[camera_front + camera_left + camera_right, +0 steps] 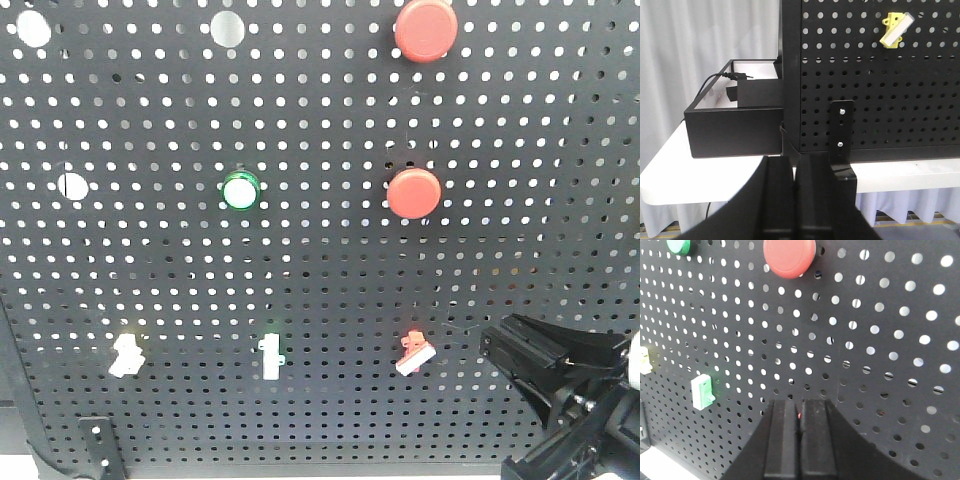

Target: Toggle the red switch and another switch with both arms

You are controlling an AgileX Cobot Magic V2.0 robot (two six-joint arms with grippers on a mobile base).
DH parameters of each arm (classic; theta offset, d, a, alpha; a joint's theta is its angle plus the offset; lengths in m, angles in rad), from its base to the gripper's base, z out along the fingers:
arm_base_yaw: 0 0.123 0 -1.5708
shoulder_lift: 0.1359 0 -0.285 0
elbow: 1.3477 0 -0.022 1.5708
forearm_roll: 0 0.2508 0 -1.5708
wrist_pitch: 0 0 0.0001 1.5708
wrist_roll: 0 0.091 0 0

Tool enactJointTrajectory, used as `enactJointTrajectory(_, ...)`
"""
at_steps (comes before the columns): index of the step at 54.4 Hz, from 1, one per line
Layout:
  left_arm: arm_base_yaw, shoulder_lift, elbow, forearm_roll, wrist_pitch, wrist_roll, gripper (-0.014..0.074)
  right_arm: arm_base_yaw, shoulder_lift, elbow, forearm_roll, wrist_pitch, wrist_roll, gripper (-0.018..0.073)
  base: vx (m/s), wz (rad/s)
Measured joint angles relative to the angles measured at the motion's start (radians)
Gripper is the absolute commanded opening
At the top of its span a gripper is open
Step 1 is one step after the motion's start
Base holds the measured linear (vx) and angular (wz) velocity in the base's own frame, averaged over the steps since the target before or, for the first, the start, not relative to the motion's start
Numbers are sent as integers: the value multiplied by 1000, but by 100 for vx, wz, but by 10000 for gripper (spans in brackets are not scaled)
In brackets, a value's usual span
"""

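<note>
The red switch (pixel 414 353) sits low on the black pegboard (pixel 320 240), right of the green-based switch (pixel 270 354); the pale yellowish switch (pixel 126 354) is far left. In the right wrist view, the right gripper (pixel 800 440) has its fingers pressed together, with only a red speck between them, hiding the red switch. The left gripper (pixel 799 200), likewise closed and empty, hangs below the yellowish switch, near a bracket (pixel 841 132). Only the left wrist view shows the black tray (pixel 735 125).
</note>
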Motion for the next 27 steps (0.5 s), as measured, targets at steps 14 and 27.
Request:
enactJointTrajectory(14, 0, 0, 0, 0, 1, 0, 3, 0, -56, 3, -1, 123, -46, -6, 0, 0)
enactJointTrajectory(27, 0, 0, 0, 0, 1, 0, 3, -125, -344, 4, 38, 595, -92, -6, 0, 0)
